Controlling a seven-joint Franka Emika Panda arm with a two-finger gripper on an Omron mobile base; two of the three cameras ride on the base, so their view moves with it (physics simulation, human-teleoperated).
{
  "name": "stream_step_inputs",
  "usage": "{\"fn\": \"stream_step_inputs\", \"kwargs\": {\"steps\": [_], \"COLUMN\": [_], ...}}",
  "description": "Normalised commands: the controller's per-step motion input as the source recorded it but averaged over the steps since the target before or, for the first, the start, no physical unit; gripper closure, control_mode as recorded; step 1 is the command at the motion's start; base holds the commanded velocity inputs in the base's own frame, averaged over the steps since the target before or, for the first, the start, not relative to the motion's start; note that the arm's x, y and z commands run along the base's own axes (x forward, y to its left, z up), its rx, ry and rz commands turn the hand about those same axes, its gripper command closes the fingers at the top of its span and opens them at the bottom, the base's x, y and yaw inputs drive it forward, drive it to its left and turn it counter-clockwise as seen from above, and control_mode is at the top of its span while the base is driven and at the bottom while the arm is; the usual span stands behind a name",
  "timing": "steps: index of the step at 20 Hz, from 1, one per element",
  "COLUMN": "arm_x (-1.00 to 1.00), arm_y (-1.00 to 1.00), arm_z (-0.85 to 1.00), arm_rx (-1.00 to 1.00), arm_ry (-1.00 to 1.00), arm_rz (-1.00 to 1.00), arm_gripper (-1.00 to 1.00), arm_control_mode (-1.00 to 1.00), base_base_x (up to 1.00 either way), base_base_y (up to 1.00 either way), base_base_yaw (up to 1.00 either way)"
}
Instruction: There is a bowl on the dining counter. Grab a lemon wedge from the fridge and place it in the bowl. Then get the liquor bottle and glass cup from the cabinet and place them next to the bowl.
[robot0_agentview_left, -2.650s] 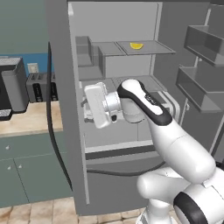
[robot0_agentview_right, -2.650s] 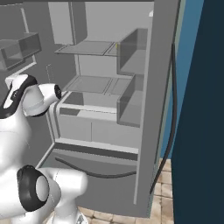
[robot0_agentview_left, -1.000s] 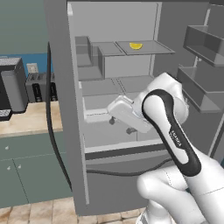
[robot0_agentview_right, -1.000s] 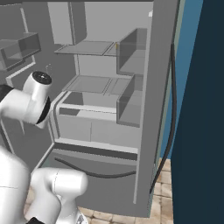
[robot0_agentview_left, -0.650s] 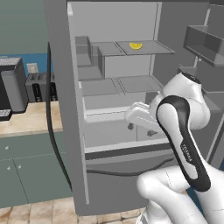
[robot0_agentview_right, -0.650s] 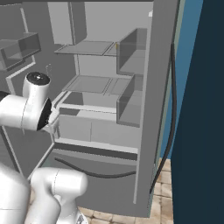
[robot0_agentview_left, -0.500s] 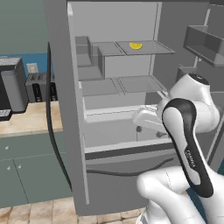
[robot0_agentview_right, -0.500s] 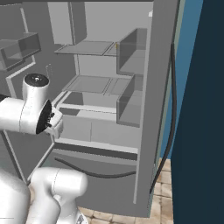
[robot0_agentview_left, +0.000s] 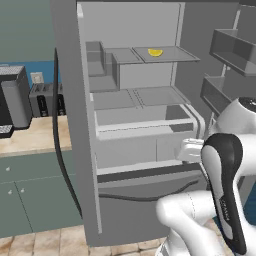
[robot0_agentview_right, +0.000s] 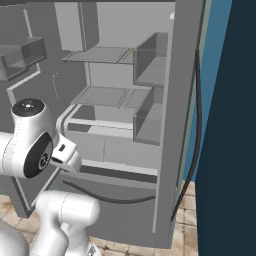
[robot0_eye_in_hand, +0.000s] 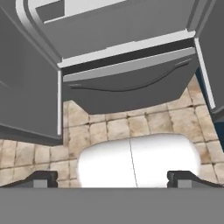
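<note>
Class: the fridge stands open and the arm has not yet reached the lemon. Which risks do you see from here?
The lemon wedge lies far back on the top shelf, well above the open tool, which points at the floor, so the reach may fall short. The arm might also strike the door bins as it rises.

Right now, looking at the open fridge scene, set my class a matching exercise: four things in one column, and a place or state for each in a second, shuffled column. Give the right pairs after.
Things
1. lemon wedge
2. fridge
3. gripper
4. toaster

Places or states
A. doors swung open, shelves showing
B. on the worktop left of the fridge
C. on the top glass shelf
D. jaws wide, nothing between them, aimed down at the tiled floor

Pairs: 1-C, 2-A, 3-D, 4-B
</note>
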Motion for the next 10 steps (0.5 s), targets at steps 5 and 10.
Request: {"fn": "stream_step_inputs", "kwargs": {"steps": [5, 10], "arm_x": [-0.12, 0.03], "arm_y": [0.00, 0.00], "arm_z": [-0.01, -0.01], "arm_rx": [-0.02, 0.00], "arm_ry": [-0.01, 0.00], "arm_rz": [-0.02, 0.00], "arm_gripper": [-1.00, -1.00], "arm_control_mode": [-1.00, -1.00], "base_base_x": [0.00, 0.00], "base_base_y": [0.00, 0.00], "base_base_yaw": [0.00, 0.00]}}
